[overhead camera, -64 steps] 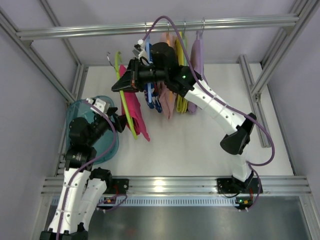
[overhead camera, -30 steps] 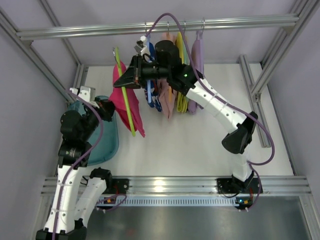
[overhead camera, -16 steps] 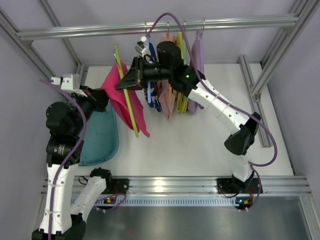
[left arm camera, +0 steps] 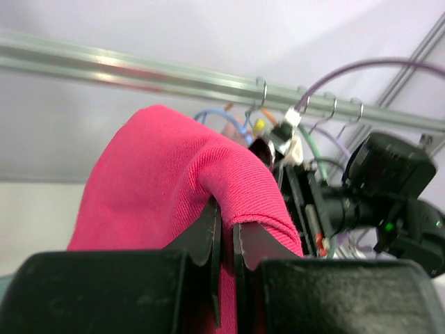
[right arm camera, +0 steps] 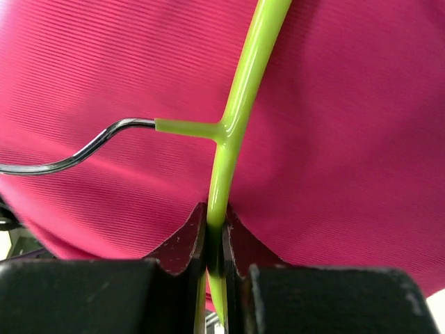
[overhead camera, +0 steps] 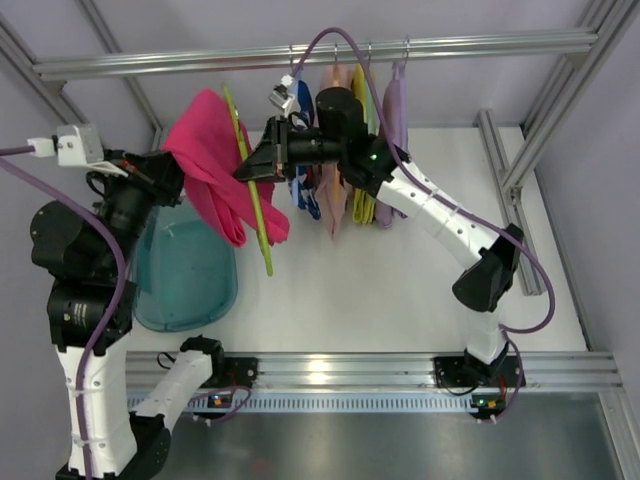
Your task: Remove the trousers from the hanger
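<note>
The magenta-pink trousers (overhead camera: 212, 165) hang bunched in the air at upper left, still draped partly across the lime-green hanger (overhead camera: 250, 190). My left gripper (overhead camera: 172, 168) is shut on a fold of the trousers (left arm camera: 181, 181), pinched between its fingertips (left arm camera: 226, 229). My right gripper (overhead camera: 250, 165) is shut on the hanger's thin green bar (right arm camera: 240, 104), with pink cloth (right arm camera: 348, 139) filling the view behind. The hanger's metal hook (right arm camera: 76, 156) points left, free of the rail.
A teal basin (overhead camera: 190, 275) lies on the table's left side under the left arm. Several other garments on hangers (overhead camera: 345, 160) hang from the overhead metal rail (overhead camera: 450, 45) behind the right wrist. Metal frame posts border the white table (overhead camera: 400, 290).
My left arm has lifted up and leftward, pulling the trousers off the hanger's lower part into a raised bunch. The right gripper and the hanger have barely moved.
</note>
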